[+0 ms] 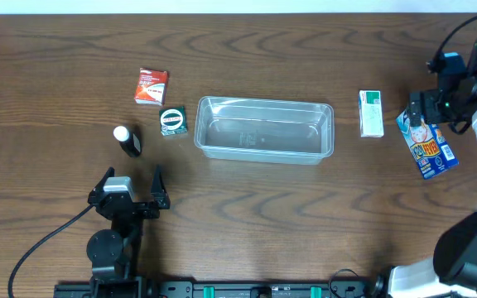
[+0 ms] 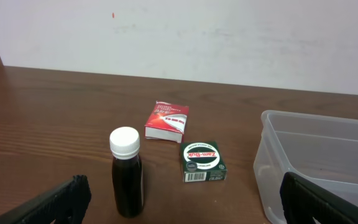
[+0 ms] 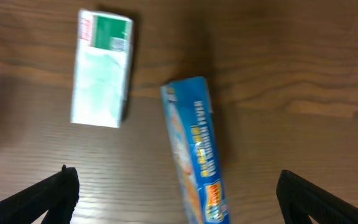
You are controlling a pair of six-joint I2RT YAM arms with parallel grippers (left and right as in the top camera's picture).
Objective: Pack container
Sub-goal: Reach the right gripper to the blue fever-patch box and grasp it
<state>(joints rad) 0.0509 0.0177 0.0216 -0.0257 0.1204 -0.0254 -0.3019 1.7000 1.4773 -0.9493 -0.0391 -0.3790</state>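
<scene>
The clear plastic container sits mid-way along the bench — left jaws spread wide near the white-capped bottle, right jaws spread wide over the blue box.

An upright dark bottle with a white cap stands just ahead of the left gripper; a small green square box lies just beside the left end of the clear plastic tub; a red-and-white carton sits behind. A strip of bare brown wooden table separates the tub's right end from a white-and-green box; a blue printed packet lies near, further right.
</scene>
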